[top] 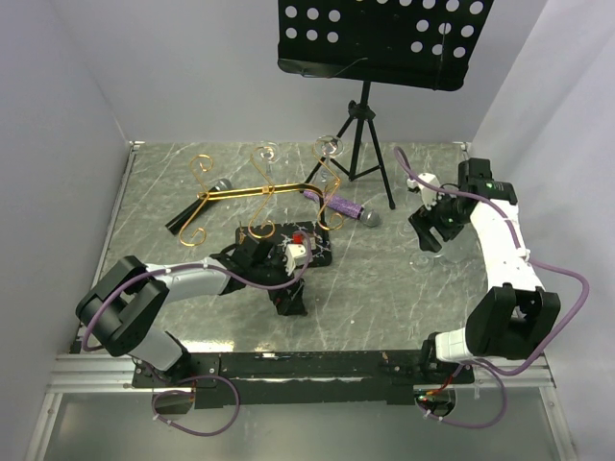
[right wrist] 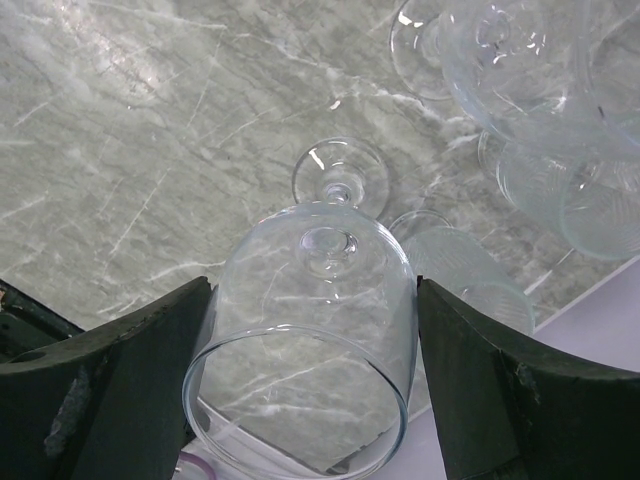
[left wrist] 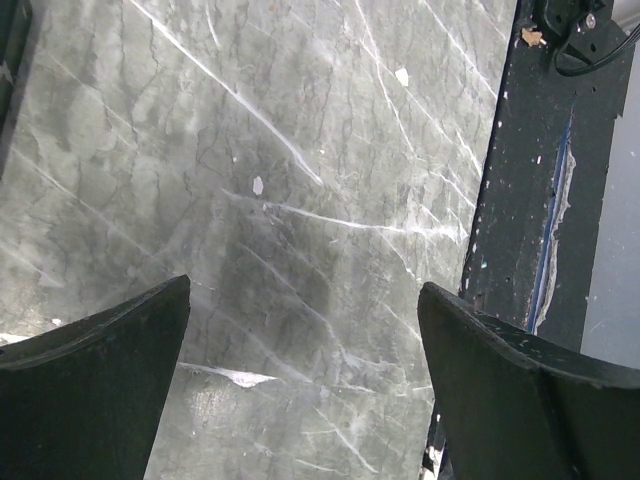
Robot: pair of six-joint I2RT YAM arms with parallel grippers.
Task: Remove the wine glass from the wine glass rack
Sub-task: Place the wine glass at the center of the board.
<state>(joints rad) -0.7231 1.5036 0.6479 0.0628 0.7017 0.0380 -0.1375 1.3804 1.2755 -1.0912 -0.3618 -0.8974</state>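
Observation:
The gold wine glass rack (top: pixel 259 192) stands mid-table on its black veined base (top: pixel 322 248), its curled arms spread out. Clear glass feet show at its far arms (top: pixel 330 146). My right gripper (top: pixel 430 233) is to the right of the rack, near the right wall. It is shut on the bowl of a clear wine glass (right wrist: pixel 320 290), with one finger (right wrist: pixel 150 370) on each side. The glass's foot (right wrist: pixel 340 175) points down at the table. My left gripper (top: pixel 291 298) is open and empty (left wrist: pixel 303 290), low over the marble in front of the rack's base.
A black tripod music stand (top: pixel 384 38) stands at the back. Two microphones lie by the rack, one black-handled (top: pixel 187 219) and one purple (top: pixel 344 206). Several other clear glasses (right wrist: pixel 510 60) stand close by the held one. A black rail (left wrist: pixel 520 200) runs along the table's near edge.

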